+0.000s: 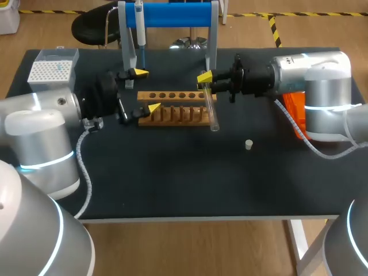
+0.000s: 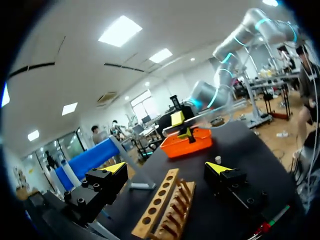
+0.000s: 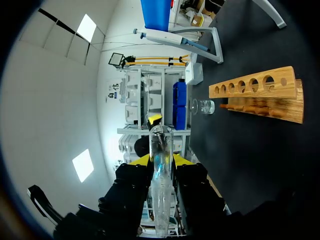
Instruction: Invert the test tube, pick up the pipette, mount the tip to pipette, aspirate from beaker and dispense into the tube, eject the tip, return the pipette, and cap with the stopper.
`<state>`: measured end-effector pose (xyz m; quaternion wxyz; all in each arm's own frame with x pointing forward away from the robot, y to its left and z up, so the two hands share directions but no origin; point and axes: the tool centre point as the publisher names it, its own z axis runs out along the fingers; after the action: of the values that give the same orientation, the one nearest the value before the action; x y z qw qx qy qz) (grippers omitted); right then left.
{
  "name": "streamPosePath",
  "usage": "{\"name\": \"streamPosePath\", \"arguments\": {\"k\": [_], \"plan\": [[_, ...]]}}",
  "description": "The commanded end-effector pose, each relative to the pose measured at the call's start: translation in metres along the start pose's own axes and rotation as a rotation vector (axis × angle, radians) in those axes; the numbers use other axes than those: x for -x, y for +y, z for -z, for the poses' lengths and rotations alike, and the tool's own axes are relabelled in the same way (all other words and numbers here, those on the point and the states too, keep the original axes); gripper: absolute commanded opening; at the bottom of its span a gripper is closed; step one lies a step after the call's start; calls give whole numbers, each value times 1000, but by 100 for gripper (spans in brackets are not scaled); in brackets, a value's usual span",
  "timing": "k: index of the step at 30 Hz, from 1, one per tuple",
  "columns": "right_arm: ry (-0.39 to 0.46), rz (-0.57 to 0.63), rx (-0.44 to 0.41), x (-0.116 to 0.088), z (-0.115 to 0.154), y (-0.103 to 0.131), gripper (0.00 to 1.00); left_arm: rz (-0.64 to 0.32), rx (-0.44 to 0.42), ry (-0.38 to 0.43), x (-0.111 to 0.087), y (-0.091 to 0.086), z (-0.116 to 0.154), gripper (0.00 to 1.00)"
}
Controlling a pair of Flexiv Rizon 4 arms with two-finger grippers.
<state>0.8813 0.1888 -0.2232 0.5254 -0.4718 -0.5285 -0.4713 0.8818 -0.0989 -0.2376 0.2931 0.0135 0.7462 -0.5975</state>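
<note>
While the white tip box [image 1: 53,70] sits at the table's [image 1: 172,184] far left corner, the left arm comes in just in front of it. The left gripper [image 1: 145,90] hangs beside the left end of the wooden rack [image 1: 175,106]. Its fingers are spread wide and hold nothing. The left wrist view shows the same gap between the left gripper's [image 2: 167,168] tips, with the rack [image 2: 165,207] lying ahead of and below them.

Behind the rack stands a stand [image 1: 172,14] with a blue crossbar. The pipette [image 1: 140,26] hangs upright on its left side. In the right wrist view a small glass beaker [image 3: 202,106] stands just beside the rack's [image 3: 257,92] end farthest from that gripper.

Over the rack's right end, the right gripper [image 1: 205,77] is clamped on the clear test tube [image 1: 211,109], which slants down towards the table's front edge. In the right wrist view the tube [image 3: 161,190] is pinched from both sides between the right gripper's [image 3: 160,160] fingers, and its rounded end sticks out past them.

To the right, the small white stopper [image 1: 248,144] stands alone on the dark surface, well apart from the rack. An orange tray [image 1: 296,112] shows partly behind the right arm near the table's right edge.
</note>
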Motion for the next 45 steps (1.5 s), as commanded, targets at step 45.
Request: {"name": "streamPosePath", "arguments": {"k": [45], "plan": [[-3, 0, -1, -1, 1, 0, 0, -1142, -375, 47, -46, -52, -35, 100]]}}
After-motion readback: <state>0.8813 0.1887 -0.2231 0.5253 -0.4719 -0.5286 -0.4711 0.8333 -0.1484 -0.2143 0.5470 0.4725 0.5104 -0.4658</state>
